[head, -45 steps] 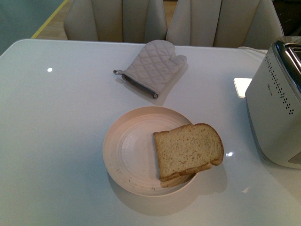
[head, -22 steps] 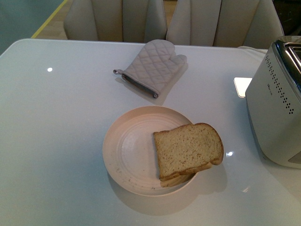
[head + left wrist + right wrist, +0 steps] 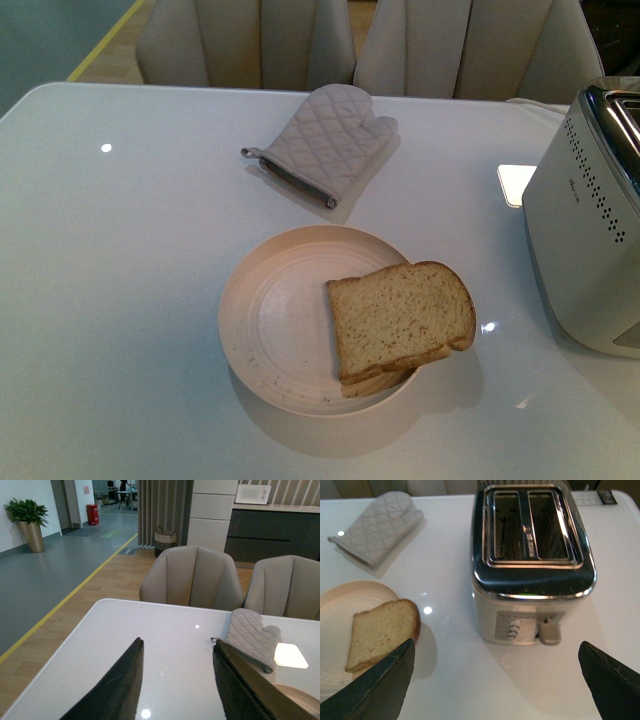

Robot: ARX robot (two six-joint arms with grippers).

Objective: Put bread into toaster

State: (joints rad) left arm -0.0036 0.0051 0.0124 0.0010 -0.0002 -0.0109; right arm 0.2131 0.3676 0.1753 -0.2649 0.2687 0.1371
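toaster [image 3: 532,565] slots [image 3: 506,525], right wrist view only

On the plate [image 3: 270,330] lies bread [image 3: 400,318], toaster [image 3: 590,220] right, mitt [image 3: 325,140] behind.

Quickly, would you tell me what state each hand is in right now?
Left hand: open, holding nothing.
Right hand: open, holding nothing.
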